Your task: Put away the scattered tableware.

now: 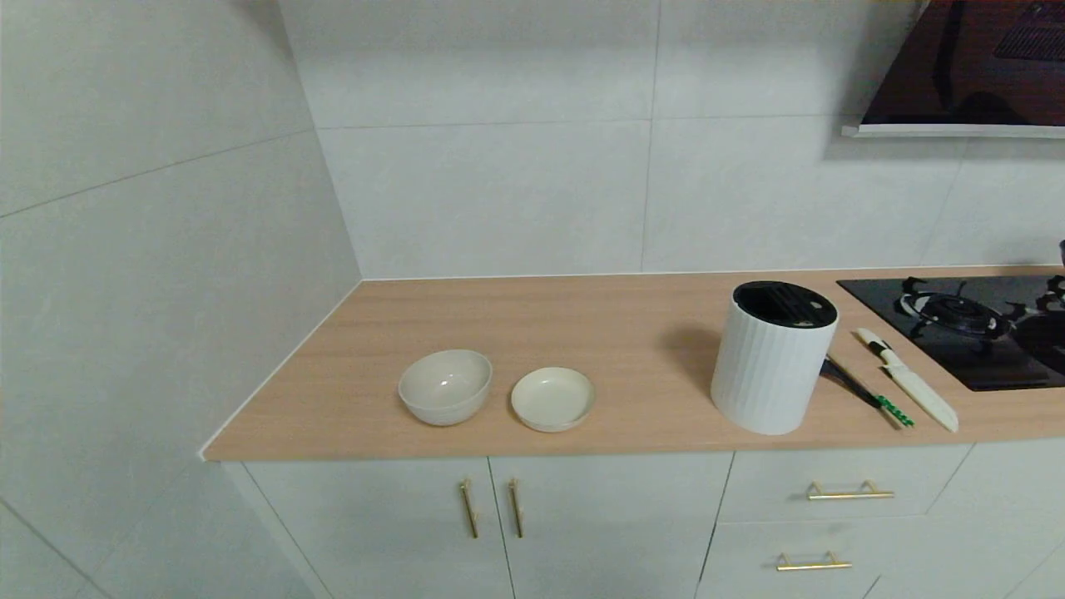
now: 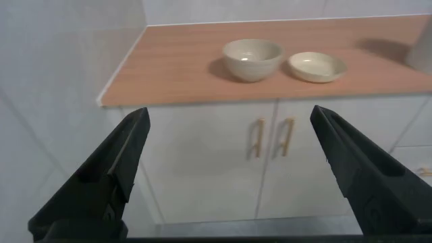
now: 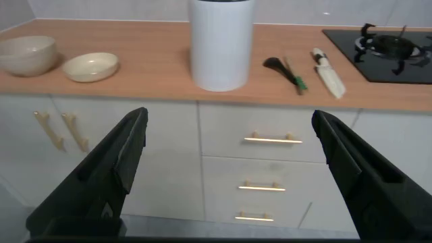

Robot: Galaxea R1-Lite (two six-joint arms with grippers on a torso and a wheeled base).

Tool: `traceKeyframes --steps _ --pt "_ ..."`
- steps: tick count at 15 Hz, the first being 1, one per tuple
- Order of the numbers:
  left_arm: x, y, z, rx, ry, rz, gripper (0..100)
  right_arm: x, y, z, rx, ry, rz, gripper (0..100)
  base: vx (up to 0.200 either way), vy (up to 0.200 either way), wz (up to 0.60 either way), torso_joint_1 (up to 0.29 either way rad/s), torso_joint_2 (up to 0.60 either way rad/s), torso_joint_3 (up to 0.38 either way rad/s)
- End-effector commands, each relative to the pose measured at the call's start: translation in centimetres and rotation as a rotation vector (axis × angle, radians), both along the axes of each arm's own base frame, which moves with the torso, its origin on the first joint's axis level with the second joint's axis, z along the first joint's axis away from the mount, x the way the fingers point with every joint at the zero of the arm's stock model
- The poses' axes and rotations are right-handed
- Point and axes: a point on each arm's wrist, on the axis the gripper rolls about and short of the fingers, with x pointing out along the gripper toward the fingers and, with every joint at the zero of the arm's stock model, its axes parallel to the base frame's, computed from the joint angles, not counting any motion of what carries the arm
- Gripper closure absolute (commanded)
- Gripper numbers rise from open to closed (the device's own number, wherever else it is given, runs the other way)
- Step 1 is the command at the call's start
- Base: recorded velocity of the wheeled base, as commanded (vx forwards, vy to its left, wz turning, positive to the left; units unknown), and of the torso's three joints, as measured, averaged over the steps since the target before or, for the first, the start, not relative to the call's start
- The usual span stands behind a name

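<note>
Jaws of the left gripper (image 2: 229, 115) and right gripper (image 3: 229, 116) gape wide, holding nothing, well short of the bench (image 1: 582, 316). Along its front edge stand a bowl (image 1: 445, 386), a dish (image 1: 552, 398) just beside it, a white ribbed holder (image 1: 774, 358), a black utensil (image 1: 865, 393) and a knife (image 1: 908, 381); bowl and dish show between the left jaws, holder, utensil and knife past the right pair.

The head view looks down on the tabletop (image 1: 582, 316), while both wrist views face it from low and farther back, all sharing the bowl (image 1: 445, 385) and dish (image 1: 552, 398).
</note>
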Motion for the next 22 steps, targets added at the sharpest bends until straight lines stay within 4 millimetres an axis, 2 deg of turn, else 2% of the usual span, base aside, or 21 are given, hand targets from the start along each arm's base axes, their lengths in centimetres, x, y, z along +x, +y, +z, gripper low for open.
traceKeyframes --steps 1,9,22 --pt "0.00 0.00 0.00 0.000 0.000 0.000 0 0.00 0.00 0.01 0.000 -0.001 0.001 0 0.000 0.200 0.00 0.002 0.00 0.002" --pt "0.00 0.00 0.00 0.000 0.000 0.000 0 0.00 0.00 0.01 0.000 -0.001 0.001 0 0.000 0.200 0.00 0.001 0.00 0.002" --pt "0.00 0.00 0.00 -0.001 0.000 0.000 0 0.00 0.00 0.01 0.000 -0.001 0.001 0 0.000 0.000 0.00 0.000 0.00 0.000"
